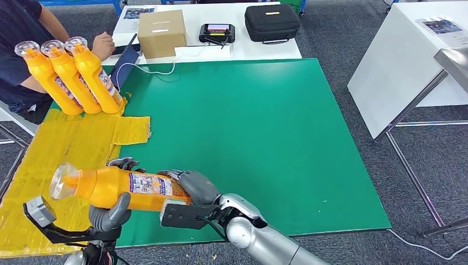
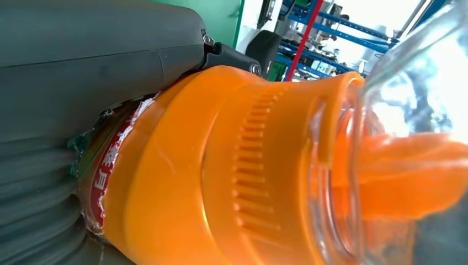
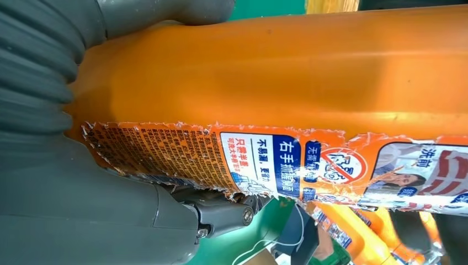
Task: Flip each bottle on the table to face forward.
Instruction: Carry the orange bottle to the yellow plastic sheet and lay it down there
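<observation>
An orange bottle [image 1: 127, 187] with a clear cap and a printed label lies on its side above the near left part of the green mat [image 1: 248, 127], cap to the left. My left hand [image 1: 113, 210] grips it near the neck, thumb over the near side and fingers [image 1: 124, 163] under. My right hand [image 1: 193, 187] holds its base end. Up close, the left wrist view has the orange shoulder [image 2: 221, 182] and my left hand [image 2: 83, 66]; the right wrist view has the torn label [image 3: 265, 160] and my right hand [image 3: 66, 182]. Three more orange bottles [image 1: 69, 74] stand in a row at the far left.
A yellow taped patch [image 1: 60, 149] covers the table's left side. A person [image 1: 22, 33] sits at the far left behind the row. On the white table behind are a cardboard box [image 1: 161, 33], a controller [image 1: 217, 33] and a black case [image 1: 272, 22]. Another white table [image 1: 397, 61] stands right.
</observation>
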`<act>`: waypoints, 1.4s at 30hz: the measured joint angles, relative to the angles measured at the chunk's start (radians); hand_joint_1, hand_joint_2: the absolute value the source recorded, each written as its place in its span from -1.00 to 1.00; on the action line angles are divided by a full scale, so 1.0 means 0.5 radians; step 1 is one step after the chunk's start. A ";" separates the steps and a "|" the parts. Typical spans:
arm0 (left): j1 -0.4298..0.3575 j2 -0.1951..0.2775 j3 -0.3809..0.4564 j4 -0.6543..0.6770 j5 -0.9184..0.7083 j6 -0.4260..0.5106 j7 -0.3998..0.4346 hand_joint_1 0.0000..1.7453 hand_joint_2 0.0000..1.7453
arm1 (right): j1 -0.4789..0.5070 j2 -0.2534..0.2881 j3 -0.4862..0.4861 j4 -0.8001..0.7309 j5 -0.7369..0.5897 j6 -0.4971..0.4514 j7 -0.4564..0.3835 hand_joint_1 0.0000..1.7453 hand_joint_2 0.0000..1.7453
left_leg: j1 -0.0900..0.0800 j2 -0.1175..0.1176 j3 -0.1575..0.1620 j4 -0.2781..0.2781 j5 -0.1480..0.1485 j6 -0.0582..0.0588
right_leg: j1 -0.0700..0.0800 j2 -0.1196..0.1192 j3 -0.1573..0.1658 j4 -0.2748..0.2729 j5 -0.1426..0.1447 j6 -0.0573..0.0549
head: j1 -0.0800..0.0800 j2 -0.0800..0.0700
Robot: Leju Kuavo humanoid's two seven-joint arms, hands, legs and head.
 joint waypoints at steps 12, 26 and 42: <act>0.067 0.021 0.364 0.000 -0.058 -0.319 -0.107 1.00 1.00 | -0.090 0.218 0.050 0.187 -0.091 -0.087 -0.002 1.00 1.00 | 0.003 -0.001 -0.001 0.000 0.001 -0.002 | 0.003 -0.002 -0.002 0.000 -0.001 -0.002 | 0.000 0.000; -0.051 0.001 0.253 -0.126 -1.009 0.435 -0.178 1.00 1.00 | 0.234 -0.115 -0.361 -0.313 0.072 -0.299 -0.084 -1.00 1.00 | 0.001 -0.010 -0.001 0.001 0.001 -0.001 | 0.000 -0.009 0.000 -0.001 0.000 0.000 | 0.001 0.000; -0.246 0.069 0.133 -0.076 -3.240 1.334 0.181 1.00 1.00 | 0.577 -0.303 -0.806 -0.941 0.104 -0.185 -0.162 -1.00 1.00 | 0.000 -0.006 -0.001 0.001 0.001 0.000 | 0.000 -0.007 -0.001 -0.001 0.000 -0.001 | 0.000 0.000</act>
